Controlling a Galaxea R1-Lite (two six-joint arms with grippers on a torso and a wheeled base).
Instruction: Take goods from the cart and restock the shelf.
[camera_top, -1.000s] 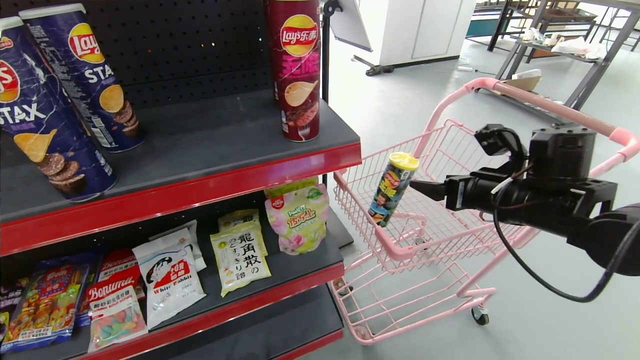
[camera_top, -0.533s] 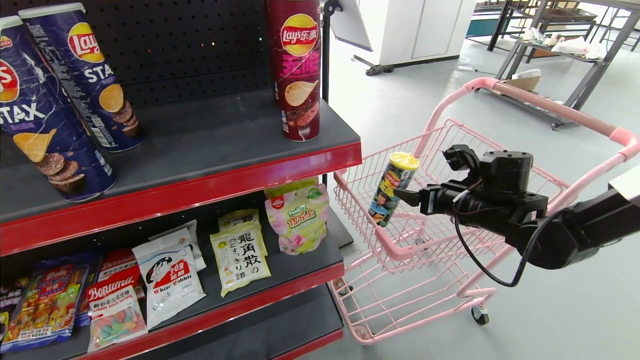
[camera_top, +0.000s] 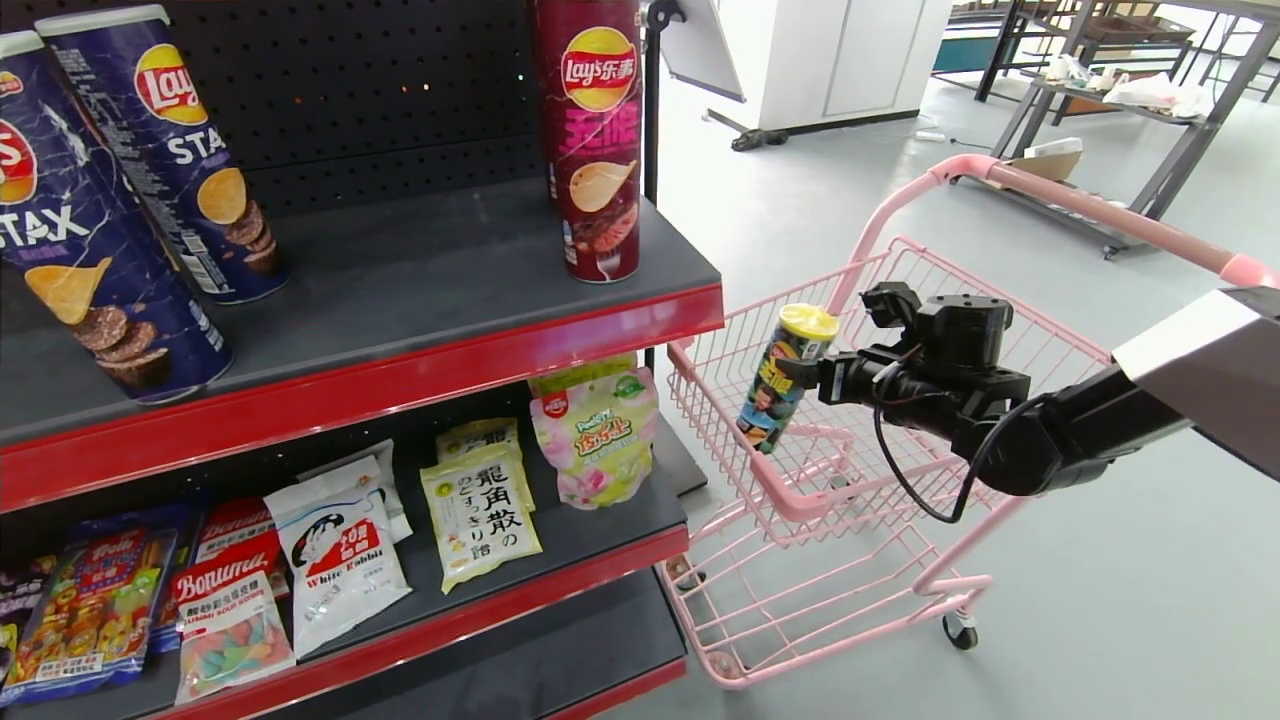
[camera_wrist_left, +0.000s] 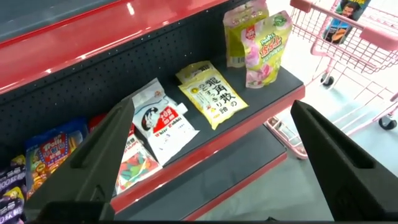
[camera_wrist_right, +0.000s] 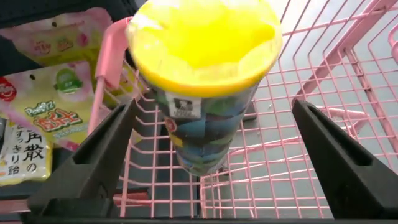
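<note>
A small chip can with a yellow lid leans tilted in the front corner of the pink cart. My right gripper is at the can's upper part, open. In the right wrist view the can sits between the two spread fingers of the right gripper, with gaps on both sides. My left gripper hangs open and holds nothing, facing the lower shelf board with its snack bags. The upper shelf board carries tall chip cans.
Two dark blue cans stand at the upper shelf's left and a maroon can at its right corner, with bare board between. Snack bags lie along the lower shelf. The cart stands right of the shelf. Metal racks stand behind.
My right arm has moved left toward the chip can, and its open fingers now flank the can. The can and the cart have not moved.
</note>
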